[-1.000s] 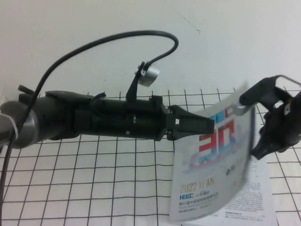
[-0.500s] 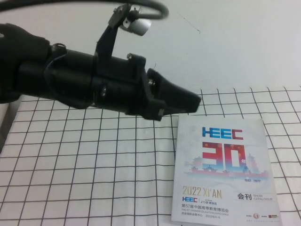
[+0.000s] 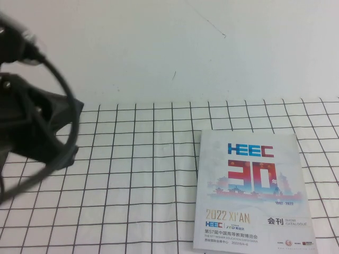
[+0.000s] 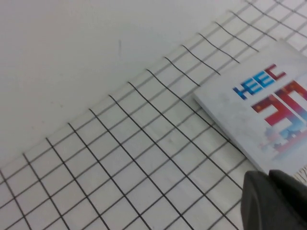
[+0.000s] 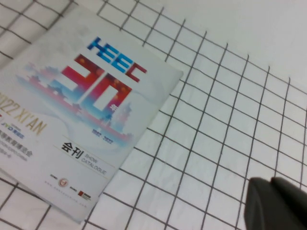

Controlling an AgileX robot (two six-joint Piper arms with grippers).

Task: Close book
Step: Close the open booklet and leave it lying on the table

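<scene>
High view: the book [image 3: 249,196] lies closed and flat, front cover up, on the grid mat [image 3: 137,174] at the near right part of the worktop [image 3: 159,53]. The cover is pale, with blue "HEEC" letters, a big red and blue "30" under them, and "2022 XI'AN" lower down. The spine side faces the mat's middle, and the book's near edge sits close to the near edge of the view. Nothing touches the book.

The left arm [image 3: 37,127] is a dark blurred mass at the far left edge, over the left side of the mat and well apart from the book.

Left wrist view: the left gripper [image 4: 268,191] shows only as a dark tip, its two halves together with a thin seam between them and nothing clamped. It hangs above the mat near one corner of the book [image 4: 259,110] without touching it. The bare white worktop runs beyond the mat's far edge.

Right wrist view: the right gripper [image 5: 271,194] is also just a dark tip, its halves together and empty. It hangs over bare mat squares beside the book [image 5: 81,110], apart from it. The cover reads the same here, with small print and logos along one end. The right gripper does not show in the high view.
</scene>
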